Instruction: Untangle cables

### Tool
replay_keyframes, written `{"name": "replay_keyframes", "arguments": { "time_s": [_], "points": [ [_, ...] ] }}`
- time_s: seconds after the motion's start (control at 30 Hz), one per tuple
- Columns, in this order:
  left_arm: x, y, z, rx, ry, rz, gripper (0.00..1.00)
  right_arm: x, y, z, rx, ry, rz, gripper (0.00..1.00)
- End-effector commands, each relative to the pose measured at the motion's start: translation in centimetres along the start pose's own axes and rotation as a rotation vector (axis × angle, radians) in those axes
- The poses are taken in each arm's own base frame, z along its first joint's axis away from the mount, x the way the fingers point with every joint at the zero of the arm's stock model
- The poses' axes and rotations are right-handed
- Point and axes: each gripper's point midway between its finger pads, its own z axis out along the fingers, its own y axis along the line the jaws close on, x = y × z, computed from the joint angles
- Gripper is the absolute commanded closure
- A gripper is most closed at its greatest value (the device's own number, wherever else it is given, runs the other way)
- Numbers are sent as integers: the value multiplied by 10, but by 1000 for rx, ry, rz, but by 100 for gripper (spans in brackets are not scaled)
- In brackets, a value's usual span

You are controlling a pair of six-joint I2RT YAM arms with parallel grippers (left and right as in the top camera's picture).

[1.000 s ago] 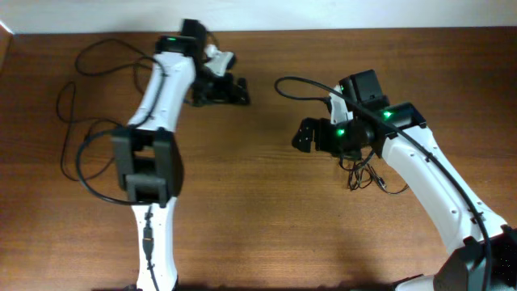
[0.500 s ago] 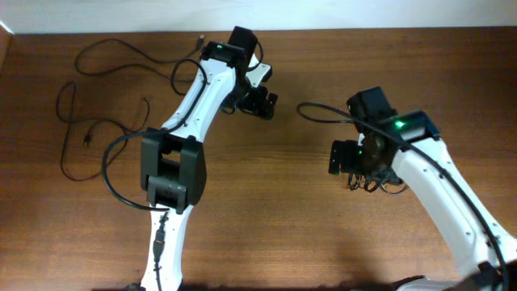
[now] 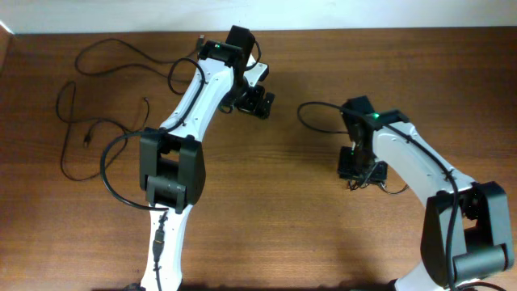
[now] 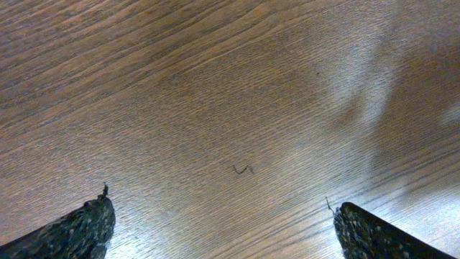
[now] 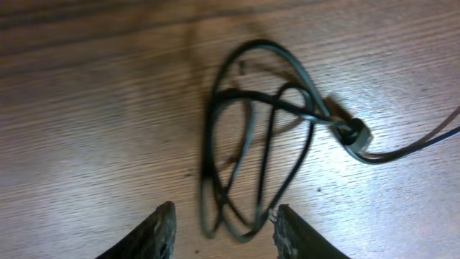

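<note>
Right gripper (image 5: 221, 232) hangs right over the tangled cable bundle (image 5: 267, 144). Its fingers are about half open and closing, and the bottom of the loops sits between the tips with nothing pinched. The bundle lies flat on the wooden table (image 5: 86, 108), plug end off to the right. Left gripper (image 4: 223, 230) is spread wide, just bare wood under it. Farthest off, near the table's back left corner, the long black cable (image 3: 105, 50) sprawls in loose loops, well apart from both grippers.

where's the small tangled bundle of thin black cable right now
The tangled black cable bundle lies on the right side of the wooden table, directly beneath the right gripper; the right wrist view shows its loops just ahead of the open fingers.
</note>
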Motion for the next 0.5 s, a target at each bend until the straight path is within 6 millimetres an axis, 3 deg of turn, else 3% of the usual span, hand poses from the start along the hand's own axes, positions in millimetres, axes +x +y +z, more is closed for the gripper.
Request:
{"name": "replay_keyframes", "arguments": {
  "time_s": [0.0, 0.03, 0.13, 0.17, 0.3, 0.37, 0.43, 0.47],
  "points": [
    [-3, -1, -14, -10, -28, 10, 1, 0, 8, 5, -92, 28, -73, 56],
    [-3, -1, -14, -10, -29, 10, 1, 0, 12, 4, -113, 26, -95, 56],
    [-3, -1, -14, -10, -29, 11, 1, -2, 13, 5, -116, 18, -95, 91],
    [-3, -1, -14, -10, -29, 10, 1, -2, 13, 6, -116, 16, -95, 96],
    [-3, -1, -14, -10, -29, 11, 1, 2, 14, 18, -126, 16, -87, 96],
    [-3, -1, -14, -10, -29, 11, 1, 8, 23, 13, -187, 41, -88, 96],
    [-3, -1, -14, -10, -29, 11, 1, 6, 35, -12, -266, 26, -92, 96],
    [-3, -1, -14, -10, -28, 11, 1, 3, 36, -35, -285, -5, -96, 96]
  ]
}}
